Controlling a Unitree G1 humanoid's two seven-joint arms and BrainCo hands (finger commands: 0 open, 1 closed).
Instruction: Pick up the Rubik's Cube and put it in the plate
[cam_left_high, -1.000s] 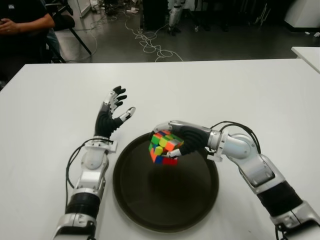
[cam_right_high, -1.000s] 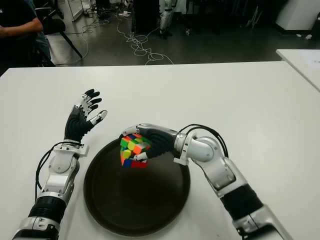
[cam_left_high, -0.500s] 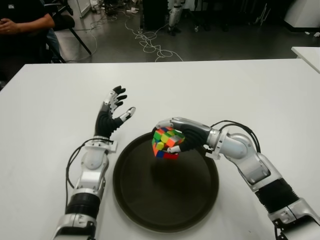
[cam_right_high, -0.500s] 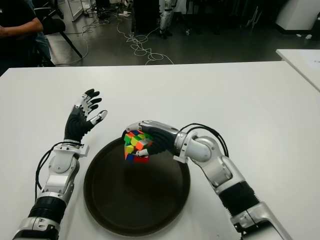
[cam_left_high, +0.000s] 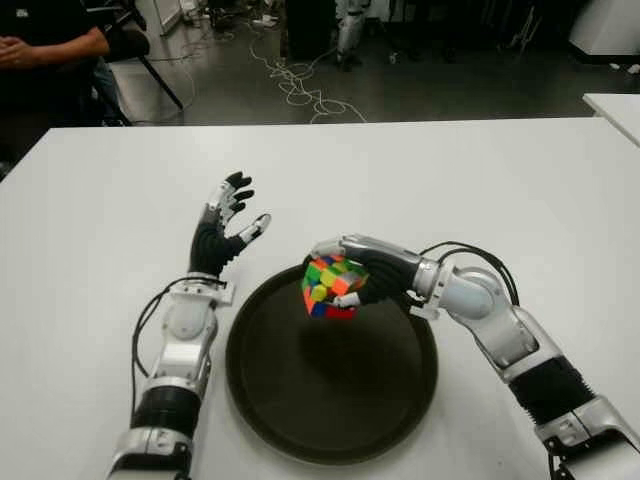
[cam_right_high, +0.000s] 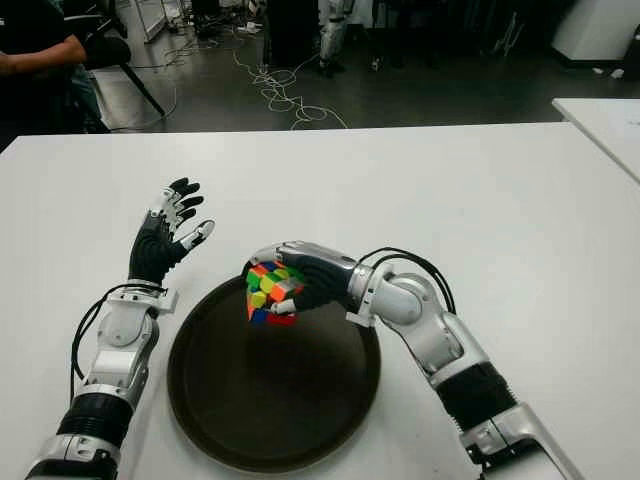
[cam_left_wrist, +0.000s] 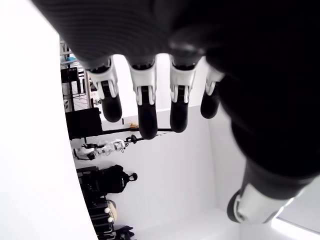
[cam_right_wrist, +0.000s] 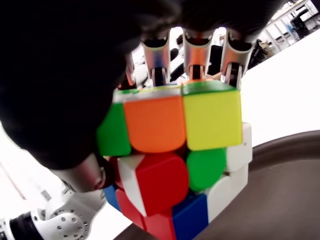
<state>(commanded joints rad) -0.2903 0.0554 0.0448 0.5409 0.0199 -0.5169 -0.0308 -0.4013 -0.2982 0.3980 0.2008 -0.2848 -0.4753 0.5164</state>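
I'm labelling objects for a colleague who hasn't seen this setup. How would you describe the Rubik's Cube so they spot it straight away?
On the white table, find the round dark plate at the near edge. Over the plate's far rim, the right hand grips the Rubik's Cube. It is the only multicoloured thing there, with orange, yellow, green, red and blue squares.
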